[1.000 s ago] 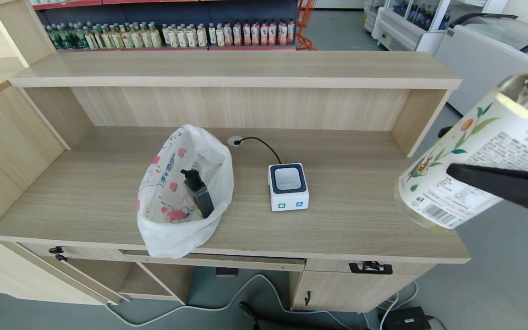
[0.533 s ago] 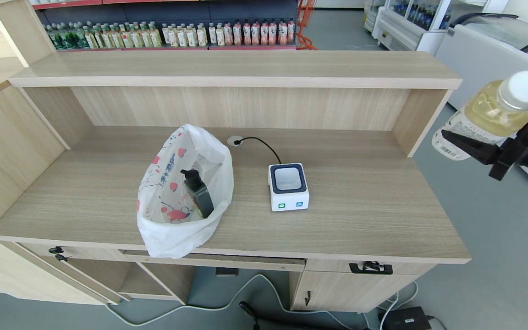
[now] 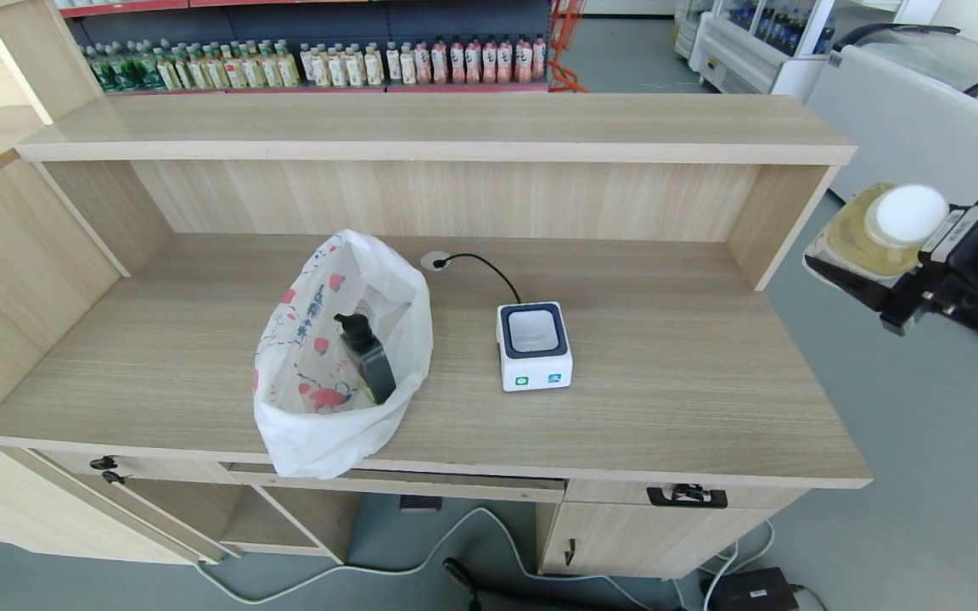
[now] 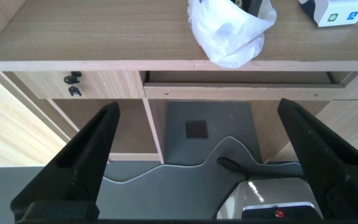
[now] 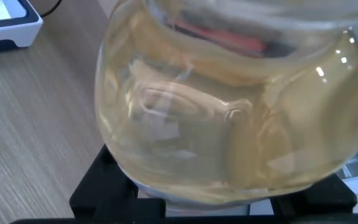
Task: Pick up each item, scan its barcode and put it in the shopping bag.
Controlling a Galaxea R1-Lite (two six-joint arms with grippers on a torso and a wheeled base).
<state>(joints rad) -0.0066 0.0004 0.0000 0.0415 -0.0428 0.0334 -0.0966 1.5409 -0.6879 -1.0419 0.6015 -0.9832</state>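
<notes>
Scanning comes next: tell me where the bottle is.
In the head view the right hand holds the bottle past the right end of the counter, right of the scanner.

No text, brand or number could be read. Dark characters were printed among red patterns on the shopping bag (image 3: 311, 339), left of the scanner (image 3: 534, 344) on the bench (image 3: 676, 390), but were too small to be made out. A green sign (image 3: 522, 382) and a blue sign (image 3: 555, 378) were seen on the scanner's front, without legible detail. A red mark seen through the bottle (image 5: 229, 137), well right of the scanner, was blurred. Shelf bottles (image 3: 328, 64) far behind the scanner bore unreadable labels.
</notes>
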